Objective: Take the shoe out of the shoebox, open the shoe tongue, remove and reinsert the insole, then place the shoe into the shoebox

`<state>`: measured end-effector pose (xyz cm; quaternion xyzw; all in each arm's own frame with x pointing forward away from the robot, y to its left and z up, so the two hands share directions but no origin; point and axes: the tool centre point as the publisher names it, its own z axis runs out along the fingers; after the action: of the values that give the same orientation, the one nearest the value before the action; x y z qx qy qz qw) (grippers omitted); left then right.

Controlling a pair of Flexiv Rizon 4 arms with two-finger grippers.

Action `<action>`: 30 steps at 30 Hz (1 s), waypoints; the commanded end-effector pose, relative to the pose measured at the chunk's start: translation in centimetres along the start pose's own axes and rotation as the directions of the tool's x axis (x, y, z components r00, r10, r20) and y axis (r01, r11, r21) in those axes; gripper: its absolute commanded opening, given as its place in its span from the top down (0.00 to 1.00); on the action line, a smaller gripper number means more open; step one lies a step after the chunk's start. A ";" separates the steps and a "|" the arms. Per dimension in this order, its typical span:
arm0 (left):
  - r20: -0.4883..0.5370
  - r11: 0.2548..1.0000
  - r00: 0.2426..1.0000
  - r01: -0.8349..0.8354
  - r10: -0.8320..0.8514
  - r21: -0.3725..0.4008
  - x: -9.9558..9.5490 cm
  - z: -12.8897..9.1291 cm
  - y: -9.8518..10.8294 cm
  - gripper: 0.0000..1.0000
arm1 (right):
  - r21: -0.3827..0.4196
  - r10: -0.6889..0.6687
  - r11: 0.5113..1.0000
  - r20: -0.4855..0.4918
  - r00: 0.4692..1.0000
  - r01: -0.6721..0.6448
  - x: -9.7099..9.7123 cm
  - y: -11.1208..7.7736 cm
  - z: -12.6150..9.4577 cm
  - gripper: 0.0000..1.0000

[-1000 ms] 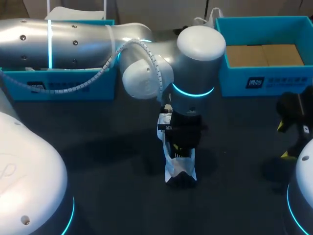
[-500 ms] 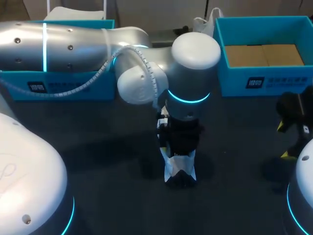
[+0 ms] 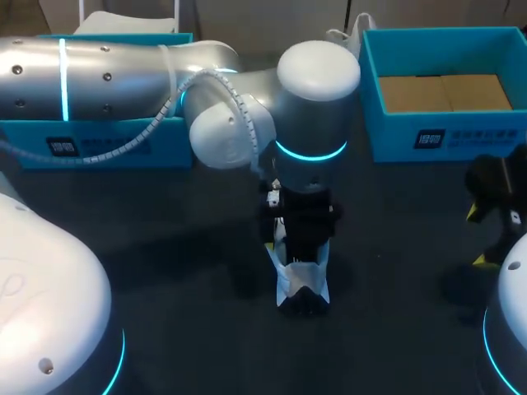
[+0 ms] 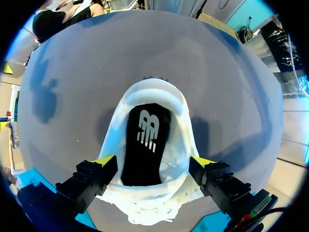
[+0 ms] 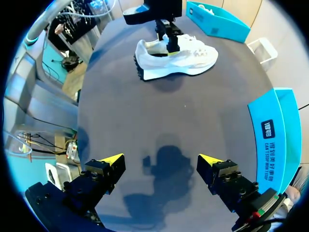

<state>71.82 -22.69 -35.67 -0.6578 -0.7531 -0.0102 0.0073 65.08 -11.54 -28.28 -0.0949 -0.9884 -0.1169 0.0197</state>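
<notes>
I'm holding my left gripper (image 4: 153,161) spread wide astride the white sneaker (image 4: 179,126), its black insole (image 4: 145,150) showing; my right gripper (image 5: 161,158) is hanging wide open over the table (image 5: 145,111), well apart.

Dark table (image 3: 165,271) bears 1 white shoe (image 3: 290,281), 2 teal shoeboxes (image 3: 165,150).

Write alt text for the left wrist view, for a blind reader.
A white shoe sits on the dark table, its black insole showing through the opening. The left gripper hangs above it, open fingers straddling the foot opening.
</notes>
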 end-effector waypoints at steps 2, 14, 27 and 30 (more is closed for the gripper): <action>0.007 0.999 1.000 -0.022 0.022 0.038 0.7 -0.8 0.7 0.00 | 0.003 0.001 1.000 0.003 1.000 -0.001 0.1 0.0 0.1 0.00; 0.005 0.998 0.999 -0.050 0.050 0.023 0.2 -1.3 0.5 0.00 | 0.003 0.001 1.000 0.003 1.000 -0.001 0.1 0.0 0.1 0.00; 0.026 0.997 0.997 -0.079 0.078 0.027 0.1 -1.5 0.6 0.00 | 0.003 0.001 1.000 0.003 1.000 -0.001 0.1 0.0 0.1 0.00; 0.029 0.997 0.997 -0.070 0.069 0.027 0.0 -1.8 1.3 0.00 | 0.003 0.001 1.000 0.003 1.000 -0.001 0.1 0.0 0.1 0.00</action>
<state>72.73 -22.87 -34.08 -0.6834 -0.7300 0.0075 0.0069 65.08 -11.54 -28.27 -0.0949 -0.9884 -0.1169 0.0197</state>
